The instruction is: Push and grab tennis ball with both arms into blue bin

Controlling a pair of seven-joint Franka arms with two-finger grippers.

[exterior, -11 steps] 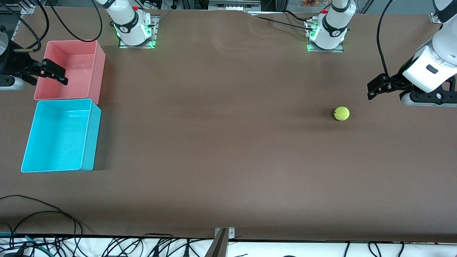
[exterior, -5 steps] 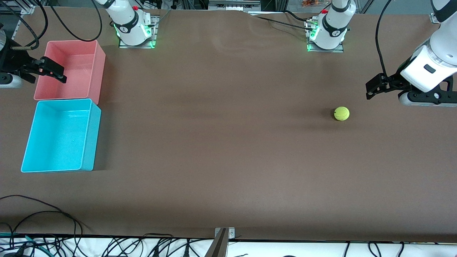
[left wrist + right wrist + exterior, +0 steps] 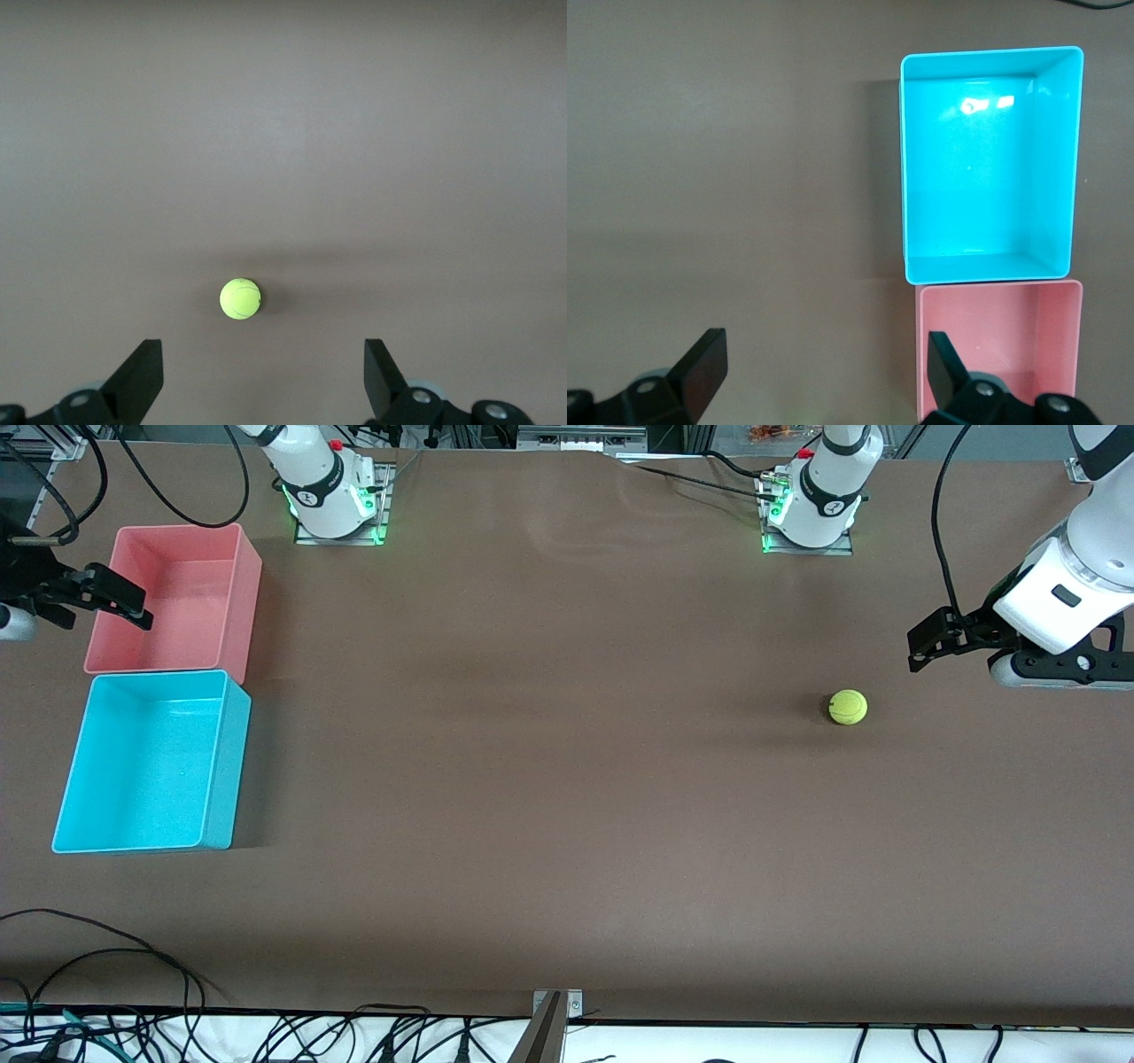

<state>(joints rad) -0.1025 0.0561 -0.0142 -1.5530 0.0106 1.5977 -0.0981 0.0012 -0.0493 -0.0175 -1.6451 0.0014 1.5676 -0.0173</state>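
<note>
Tennis ball: lay on surface; no legible writing.
Left hand: wide, empty.
Right hand: wide, over pink bin.

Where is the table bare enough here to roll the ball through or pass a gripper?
The brown table lies bare between the small yellow-green tennis ball and the rectangular cyan plastic bin. It is crowded only at the right arm's end, where the pink plastic bin adjoins the cyan one under the open right gripper. The open left gripper hovers near the ball.
</note>
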